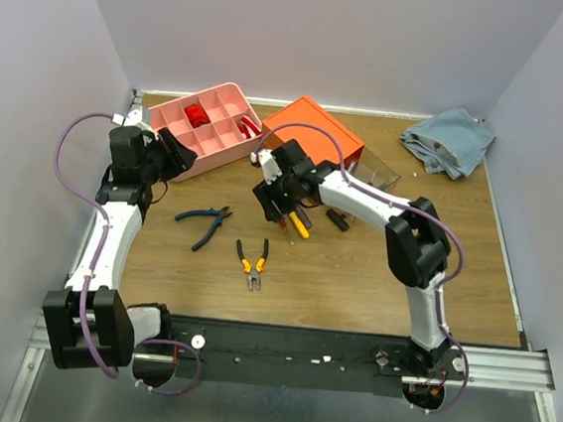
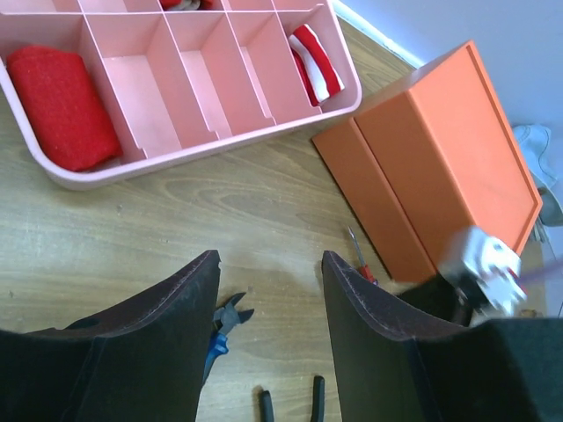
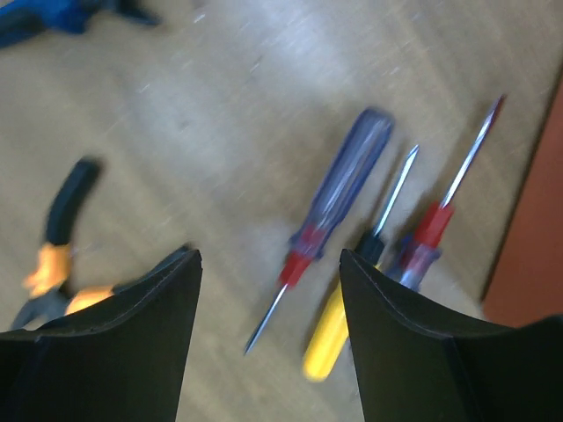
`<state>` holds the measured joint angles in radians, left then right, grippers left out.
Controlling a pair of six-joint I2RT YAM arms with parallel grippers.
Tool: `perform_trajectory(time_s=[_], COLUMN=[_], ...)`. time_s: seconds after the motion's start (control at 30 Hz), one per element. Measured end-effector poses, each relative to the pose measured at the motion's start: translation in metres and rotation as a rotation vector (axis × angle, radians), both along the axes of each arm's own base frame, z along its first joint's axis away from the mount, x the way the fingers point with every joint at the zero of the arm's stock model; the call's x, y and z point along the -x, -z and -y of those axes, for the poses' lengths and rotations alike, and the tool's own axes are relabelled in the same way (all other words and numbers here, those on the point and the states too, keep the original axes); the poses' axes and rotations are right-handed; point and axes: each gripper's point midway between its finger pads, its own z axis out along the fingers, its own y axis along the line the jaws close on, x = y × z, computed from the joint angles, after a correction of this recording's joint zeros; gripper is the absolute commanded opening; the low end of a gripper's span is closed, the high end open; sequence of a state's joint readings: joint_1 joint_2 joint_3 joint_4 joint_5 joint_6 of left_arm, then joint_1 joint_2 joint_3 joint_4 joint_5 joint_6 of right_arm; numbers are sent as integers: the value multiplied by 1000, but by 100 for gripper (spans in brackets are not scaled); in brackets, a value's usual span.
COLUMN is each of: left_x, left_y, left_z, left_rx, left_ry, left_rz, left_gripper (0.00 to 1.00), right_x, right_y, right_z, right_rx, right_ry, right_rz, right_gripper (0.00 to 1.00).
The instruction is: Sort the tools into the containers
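Tools all lie loose on the wooden table [image 1: 384,281], none in a container. Blue-handled pliers [image 1: 202,224] sit left of centre, and orange-handled pliers [image 1: 251,264] lie near them toward the near edge, handle ends pointing away from the arm bases. Screwdrivers [image 1: 296,220] are clustered just beside the orange box [image 1: 315,126]. The right wrist view is blurred but shows three lying roughly parallel and close together: blue-handled screwdriver [image 3: 345,189], yellow-handled screwdriver [image 3: 327,343], and red-handled screwdriver [image 3: 435,224] nearest the box edge. Right gripper [image 1: 280,209] is over that cluster with its fingers [image 3: 132,325] spread and nothing between them; it is not touching the table. Left gripper [image 1: 175,153] is by the near long side of the pink tray [image 1: 222,104], also spread wide and holding nothing; in its wrist view it is above bare wood between the tray rim and the blue-handled pliers. The tray holds a red cloth roll [image 2: 62,105] in an end compartment and a red-white striped item [image 2: 317,75] in another. A clear drawer [image 1: 375,170] sticks out on the box's right side. A small dark tool [image 1: 337,219] lies near it, type unclear. Blue-grey cloth [image 1: 448,139] is crumpled in the far right corner, well apart from the tools.
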<state>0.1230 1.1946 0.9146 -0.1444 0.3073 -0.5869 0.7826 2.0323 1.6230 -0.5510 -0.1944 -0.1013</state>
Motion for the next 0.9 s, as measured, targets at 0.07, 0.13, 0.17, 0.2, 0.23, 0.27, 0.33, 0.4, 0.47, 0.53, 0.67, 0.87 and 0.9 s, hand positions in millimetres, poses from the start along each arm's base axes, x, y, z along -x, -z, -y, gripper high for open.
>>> perform_trajectory(time_s=[0.07,0.13,0.17,0.2,0.23,0.27,0.33,0.4,0.47,0.53,0.67,0.87,0.9], left_x=[7,10,11,11,12,12,13,13,13,13,12,11,11], left_y=[0,0,0,0,2,3,4,4,5,5,7,12,12], left_z=[1,1,1,1,1,1,1,1,1,1,1,1,1], left_rx=[-6,-10,-12,-13,-13,-13,-13,-12,-13,-12,-14,-13,-13], left_ry=[3,5,6,7,7,7,7,7,7,7,8,9,9], left_rz=[6,10,11,10,8,5,1,0,0,0,-6,-20,-20], left_gripper=[60,60,61,61,61,61,61,61,61,61,61,61,61], right_x=[-14,-27,-29,-33,-35,-36,-38,-39,-38,-38,-36,-32,-31], right_y=[11,17,18,18,19,19,21,25,35,43,56,56,56], right_z=[-3,-4,-5,-5,-6,-6,-6,-6,-4,-3,0,-2,-3], right_rx=[32,58,62,68,73,76,84,92,110,124,148,141,136], right_ry=[12,22,24,26,27,28,24,21,18,17,10,-18,-26], right_rz=[21,48,55,65,73,77,82,81,69,59,40,30,24], right_gripper=[71,71,71,70,70,67,64,58,54,53,48,1,1])
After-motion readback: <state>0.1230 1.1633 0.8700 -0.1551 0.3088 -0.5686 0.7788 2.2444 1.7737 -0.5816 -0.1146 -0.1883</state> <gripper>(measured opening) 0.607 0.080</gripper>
